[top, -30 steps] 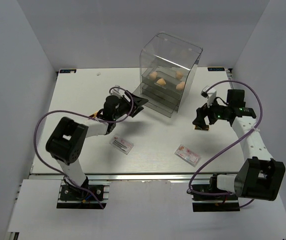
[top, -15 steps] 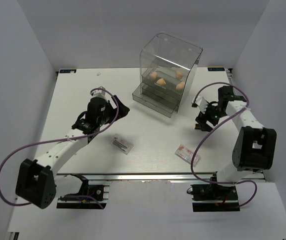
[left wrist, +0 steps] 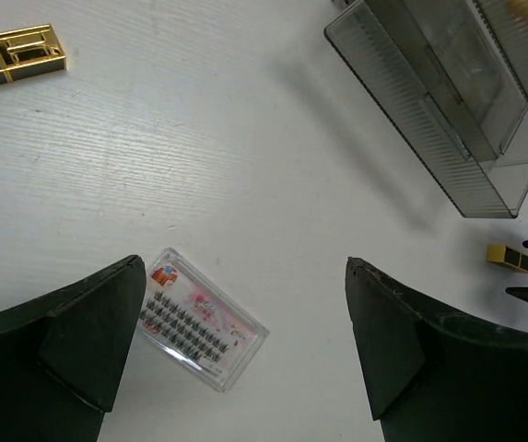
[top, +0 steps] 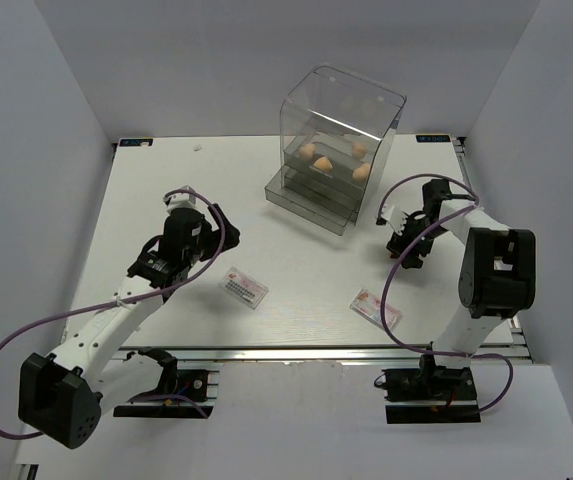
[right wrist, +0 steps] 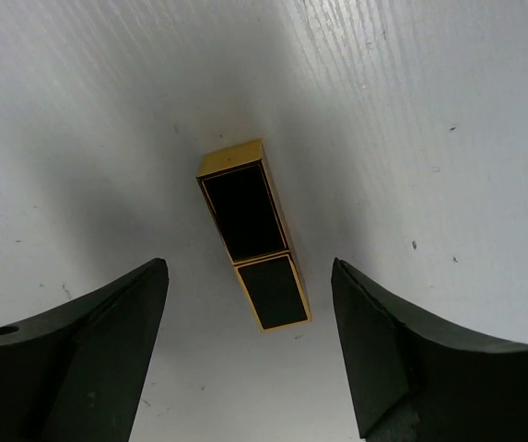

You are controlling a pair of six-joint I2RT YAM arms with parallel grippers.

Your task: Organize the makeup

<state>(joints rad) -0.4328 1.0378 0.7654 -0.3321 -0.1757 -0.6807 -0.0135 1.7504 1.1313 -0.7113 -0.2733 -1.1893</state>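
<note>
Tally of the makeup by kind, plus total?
Peach sponges: 4, all inside the drawer box
Dark-and-gold tubes: 2
White-pink packets: 2
Total: 8

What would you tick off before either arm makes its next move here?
1. Right tool open: ok.
2. Dark-and-gold tube lying between its jaws, not gripped: ok.
3. Left tool open and empty: ok.
4. Flat packet lying below the left tool, free of both jaws: ok.
5. Drawer box has a lower drawer pulled out: ok.
6. Room left in that drawer: cannot tell.
</note>
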